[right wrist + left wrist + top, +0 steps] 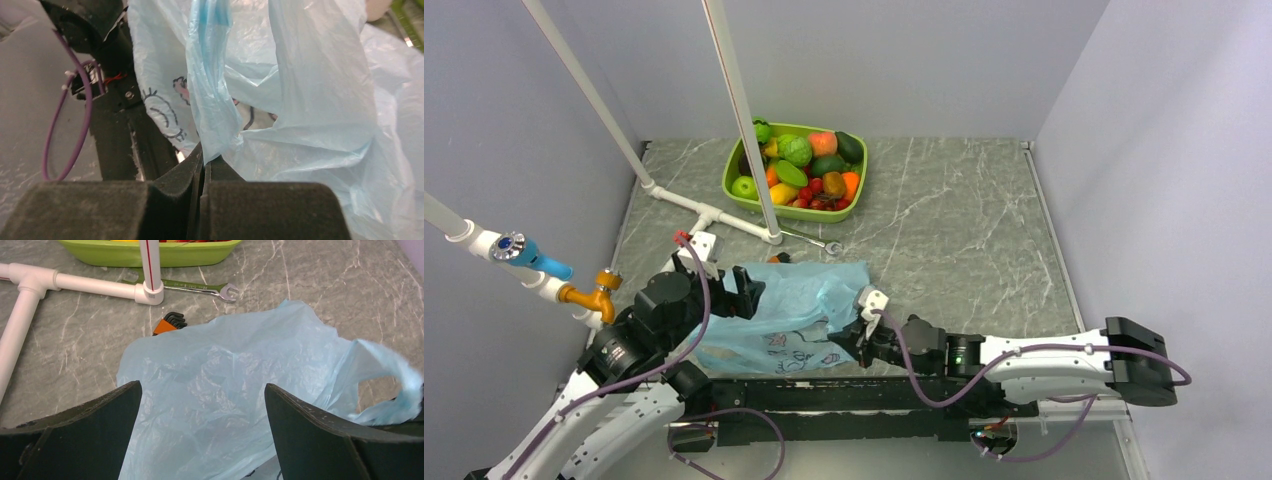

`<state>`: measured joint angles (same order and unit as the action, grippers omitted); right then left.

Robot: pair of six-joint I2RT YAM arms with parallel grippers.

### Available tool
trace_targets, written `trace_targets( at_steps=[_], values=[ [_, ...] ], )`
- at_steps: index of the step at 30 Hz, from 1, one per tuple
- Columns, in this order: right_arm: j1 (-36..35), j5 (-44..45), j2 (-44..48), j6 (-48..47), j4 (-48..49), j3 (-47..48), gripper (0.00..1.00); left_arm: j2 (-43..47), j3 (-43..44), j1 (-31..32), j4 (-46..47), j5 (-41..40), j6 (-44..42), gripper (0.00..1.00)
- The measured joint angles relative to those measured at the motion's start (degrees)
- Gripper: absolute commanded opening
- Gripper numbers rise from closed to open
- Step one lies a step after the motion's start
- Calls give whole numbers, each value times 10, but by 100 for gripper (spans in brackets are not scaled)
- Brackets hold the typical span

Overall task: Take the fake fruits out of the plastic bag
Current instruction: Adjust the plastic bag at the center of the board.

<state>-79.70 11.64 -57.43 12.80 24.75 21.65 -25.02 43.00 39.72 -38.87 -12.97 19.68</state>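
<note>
The light blue plastic bag (799, 305) lies crumpled on the marble table between my two arms, printed side toward the near edge. My left gripper (746, 290) is at its left end. In the left wrist view it (202, 385) stands wide open well above the bag (220, 375), with nothing between the fingers. My right gripper (856, 335) is at the bag's right end, shut (204, 157) on a bunched strip of the bag (215, 100), which rises from the jaws. The bag looks empty; no fake fruit shows through the film.
A lime-green tray (856, 205) holding several toy fruits stands at the back centre. White pipe frame (709, 212) runs across the left of the table. A wrench (200, 288) and an orange-handled hex key set (170, 322) lie just beyond the bag.
</note>
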Motion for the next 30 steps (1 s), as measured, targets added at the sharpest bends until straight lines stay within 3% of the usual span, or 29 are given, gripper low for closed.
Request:
trace_targets(
  at_steps=[5,7,13,19,28,30],
  values=[
    [17,130,66,-10,-40,14,0,-7,0,0,2,-4,2,99],
    [87,179,76,3,-94,45,0,-16,0,0,7,-4,2,99],
    [402,233,98,34,-236,135,0,-48,2,0,17,-9,-16,99],
    [608,188,38,54,-326,304,0,-83,43,0,26,-32,-55,100],
    [744,43,-192,69,-422,669,0,-82,47,0,51,-35,-56,99],
    [765,18,-214,72,-431,692,8,-70,43,0,48,-34,-52,100]
  ],
)
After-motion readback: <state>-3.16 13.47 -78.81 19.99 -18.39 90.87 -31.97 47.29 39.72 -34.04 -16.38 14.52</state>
